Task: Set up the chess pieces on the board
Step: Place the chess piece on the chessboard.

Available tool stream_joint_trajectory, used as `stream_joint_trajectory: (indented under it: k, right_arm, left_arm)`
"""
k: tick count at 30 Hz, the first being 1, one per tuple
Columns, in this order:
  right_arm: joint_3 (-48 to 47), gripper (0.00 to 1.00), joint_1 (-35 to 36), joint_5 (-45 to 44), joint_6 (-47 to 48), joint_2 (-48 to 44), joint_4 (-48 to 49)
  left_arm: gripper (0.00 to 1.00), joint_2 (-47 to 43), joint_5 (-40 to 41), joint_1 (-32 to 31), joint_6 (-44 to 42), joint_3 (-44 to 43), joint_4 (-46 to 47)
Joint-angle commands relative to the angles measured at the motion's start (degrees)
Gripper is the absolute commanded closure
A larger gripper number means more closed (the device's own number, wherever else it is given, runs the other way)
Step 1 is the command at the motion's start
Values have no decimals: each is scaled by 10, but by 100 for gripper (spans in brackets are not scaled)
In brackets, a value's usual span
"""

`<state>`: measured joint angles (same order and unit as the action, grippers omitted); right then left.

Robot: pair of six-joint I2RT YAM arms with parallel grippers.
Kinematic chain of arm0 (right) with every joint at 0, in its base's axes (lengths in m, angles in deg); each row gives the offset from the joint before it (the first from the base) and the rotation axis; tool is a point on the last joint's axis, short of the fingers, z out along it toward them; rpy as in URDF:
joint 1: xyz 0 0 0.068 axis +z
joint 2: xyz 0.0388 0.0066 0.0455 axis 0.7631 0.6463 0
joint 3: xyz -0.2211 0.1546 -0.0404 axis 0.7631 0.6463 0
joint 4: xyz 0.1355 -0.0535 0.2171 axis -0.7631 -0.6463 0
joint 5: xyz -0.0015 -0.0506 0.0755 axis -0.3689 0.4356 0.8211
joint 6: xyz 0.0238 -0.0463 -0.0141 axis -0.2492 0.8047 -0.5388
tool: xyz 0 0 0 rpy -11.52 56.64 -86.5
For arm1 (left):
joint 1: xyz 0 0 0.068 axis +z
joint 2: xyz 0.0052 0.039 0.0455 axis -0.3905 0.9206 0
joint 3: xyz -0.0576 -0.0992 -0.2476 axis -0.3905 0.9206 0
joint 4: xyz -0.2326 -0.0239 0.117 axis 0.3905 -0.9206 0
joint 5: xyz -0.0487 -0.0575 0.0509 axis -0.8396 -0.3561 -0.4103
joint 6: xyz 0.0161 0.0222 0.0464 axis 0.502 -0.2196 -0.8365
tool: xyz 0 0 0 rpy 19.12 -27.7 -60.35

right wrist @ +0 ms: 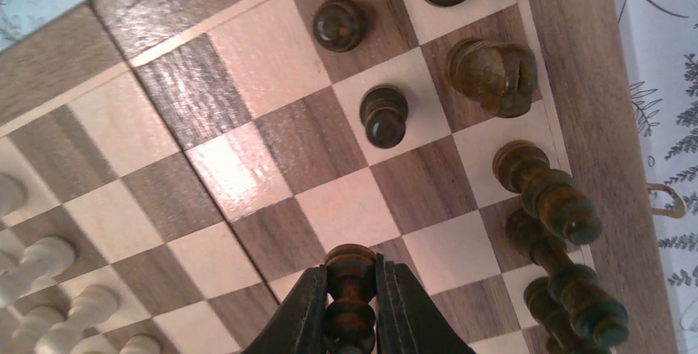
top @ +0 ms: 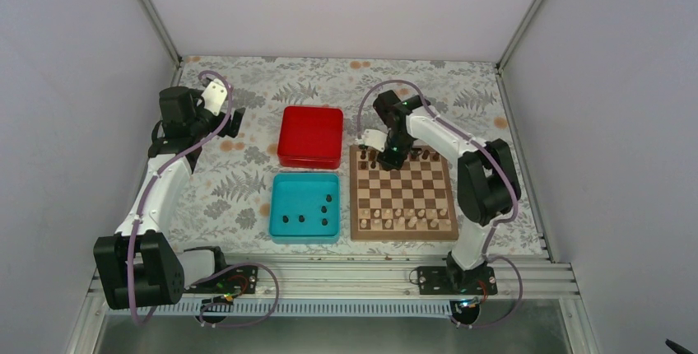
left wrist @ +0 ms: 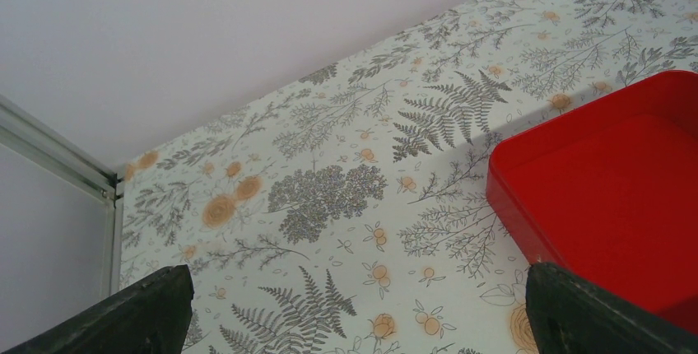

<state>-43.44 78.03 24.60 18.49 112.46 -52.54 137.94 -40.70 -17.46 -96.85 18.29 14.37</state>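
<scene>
The wooden chessboard (top: 402,192) lies at the right of the table; the right wrist view shows its squares (right wrist: 247,165) close up. My right gripper (top: 392,156) hangs over the board's far rows, shut on a dark chess piece (right wrist: 351,292) held between its fingers (right wrist: 306,309). Other dark pieces stand on the far rows: two pawns (right wrist: 383,114) and a back row (right wrist: 547,192). Several dark pieces (top: 326,205) lie in the teal tray (top: 304,207). My left gripper (top: 234,121) is open and empty, far left over the tablecloth, its fingertips (left wrist: 156,309) wide apart.
A red square box (top: 310,136) stands behind the teal tray; its corner shows in the left wrist view (left wrist: 609,197). Pale cream pieces (top: 403,216) fill the board's near rows. Metal frame posts and white walls enclose the floral tablecloth.
</scene>
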Motion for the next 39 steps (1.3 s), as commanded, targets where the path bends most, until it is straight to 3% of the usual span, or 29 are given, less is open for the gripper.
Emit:
stream_joint_trajectory:
  k: [1, 39]
  right_arm:
    - [8, 92, -13, 3, 11, 25, 33]
    - [-29, 89, -28, 1, 14, 91, 50]
  left_arm:
    - [0, -2, -12, 4, -1, 1, 2]
    - [0, 3, -18, 3, -1, 0, 0]
